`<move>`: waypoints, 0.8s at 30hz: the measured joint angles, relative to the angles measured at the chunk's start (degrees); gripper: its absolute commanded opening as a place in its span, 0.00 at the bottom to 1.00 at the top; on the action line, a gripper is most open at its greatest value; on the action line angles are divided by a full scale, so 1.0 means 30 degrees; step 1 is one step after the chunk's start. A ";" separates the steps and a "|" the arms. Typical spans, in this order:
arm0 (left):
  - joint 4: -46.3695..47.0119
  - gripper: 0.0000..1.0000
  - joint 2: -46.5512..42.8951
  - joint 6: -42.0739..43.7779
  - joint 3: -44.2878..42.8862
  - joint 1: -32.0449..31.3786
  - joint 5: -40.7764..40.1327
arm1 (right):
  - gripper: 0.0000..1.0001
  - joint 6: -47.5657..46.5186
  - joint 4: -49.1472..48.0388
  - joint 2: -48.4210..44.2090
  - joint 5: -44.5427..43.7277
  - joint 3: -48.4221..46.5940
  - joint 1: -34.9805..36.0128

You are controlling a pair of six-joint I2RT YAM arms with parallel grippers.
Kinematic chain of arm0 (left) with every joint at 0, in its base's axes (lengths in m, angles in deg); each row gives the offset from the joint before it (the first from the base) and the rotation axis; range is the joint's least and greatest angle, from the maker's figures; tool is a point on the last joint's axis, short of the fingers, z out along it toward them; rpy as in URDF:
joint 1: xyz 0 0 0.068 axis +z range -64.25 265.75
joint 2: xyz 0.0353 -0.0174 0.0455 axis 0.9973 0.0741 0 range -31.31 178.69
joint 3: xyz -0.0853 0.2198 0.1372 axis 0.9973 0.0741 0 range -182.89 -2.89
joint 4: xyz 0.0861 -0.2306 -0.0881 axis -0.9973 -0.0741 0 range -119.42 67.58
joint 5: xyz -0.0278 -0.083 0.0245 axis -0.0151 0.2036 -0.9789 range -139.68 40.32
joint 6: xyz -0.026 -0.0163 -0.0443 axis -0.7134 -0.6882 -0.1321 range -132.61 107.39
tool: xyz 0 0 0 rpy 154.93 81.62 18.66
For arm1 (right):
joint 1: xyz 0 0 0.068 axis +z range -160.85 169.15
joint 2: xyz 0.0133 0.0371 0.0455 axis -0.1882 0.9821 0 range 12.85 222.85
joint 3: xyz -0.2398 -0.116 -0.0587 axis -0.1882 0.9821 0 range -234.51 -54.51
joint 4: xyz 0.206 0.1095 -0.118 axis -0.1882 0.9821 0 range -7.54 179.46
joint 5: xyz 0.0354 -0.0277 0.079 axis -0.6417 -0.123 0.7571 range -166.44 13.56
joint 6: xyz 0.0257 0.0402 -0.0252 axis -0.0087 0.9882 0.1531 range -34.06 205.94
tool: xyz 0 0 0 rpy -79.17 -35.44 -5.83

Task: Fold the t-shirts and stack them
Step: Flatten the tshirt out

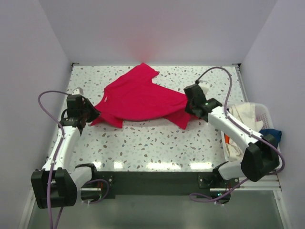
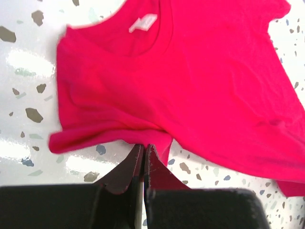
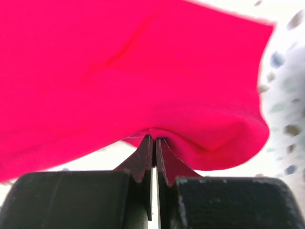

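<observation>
While the red t-shirt (image 1: 138,98) lies on the counter (image 1: 157,138), left fingers (image 2: 126,171) clamp its edge directly ahead; right fingers (image 3: 140,162) pinch a fold at their tips.

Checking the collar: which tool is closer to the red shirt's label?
Left. The left tool pinches the red shirt near its label; the right tool grips the far end.

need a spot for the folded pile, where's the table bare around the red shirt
Widest bare patch: the near strip of table between the red shirt and the arm bases. A smaller one: far right corner, beyond the right gripper. Crowded: the middle, under the shirt, and the right edge by the basket.
</observation>
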 measured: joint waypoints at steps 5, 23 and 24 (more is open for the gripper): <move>-0.0168 0.00 -0.0590 -0.0007 -0.0787 0.0000 -0.0197 | 0.00 -0.1333 0.0678 -0.0627 -0.0357 -0.2229 -0.2623; 0.0350 0.00 0.1894 -0.0204 -0.2259 0.0729 -0.2208 | 0.48 -0.3920 0.2805 1.2750 0.2098 -1.4338 -0.4626; 0.0350 0.00 0.1894 -0.0204 -0.2266 0.0809 -0.2280 | 0.57 -0.4065 0.2739 1.2539 0.2193 -1.4047 -0.4626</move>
